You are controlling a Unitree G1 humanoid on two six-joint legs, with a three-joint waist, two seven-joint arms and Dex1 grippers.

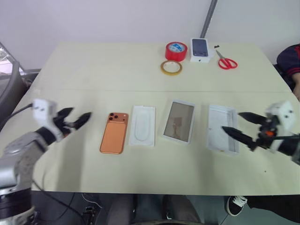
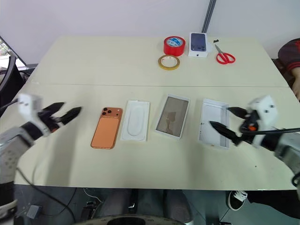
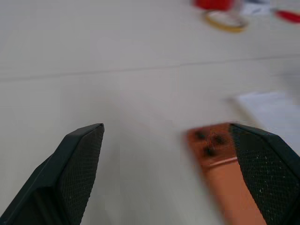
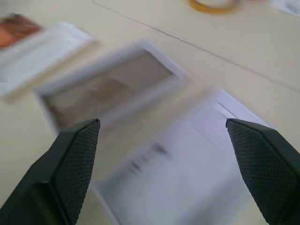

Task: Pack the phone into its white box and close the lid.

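The orange phone (image 1: 114, 132) lies back up at the front left of the table (image 1: 93, 65); it also shows in the left wrist view (image 3: 220, 159). To its right lie a white moulded insert (image 1: 142, 125), a white-rimmed tray with a glossy brownish inside (image 1: 178, 121), then the white box (image 1: 220, 131), an all-white shallow tray. My left gripper (image 1: 80, 113) hovers open just left of the phone, pointing at it. My right gripper (image 1: 231, 121) hangs open over the white box's right side, holding nothing. In the right wrist view the white box (image 4: 187, 173) lies between its fingers (image 4: 70, 164).
At the back of the table stand a red tape roll (image 1: 176, 50), a yellow tape ring (image 1: 171, 67), a white box printed with a dark phone (image 1: 199, 49) and red scissors (image 1: 227, 61). A person's sleeve (image 1: 288, 58) shows at the right edge.
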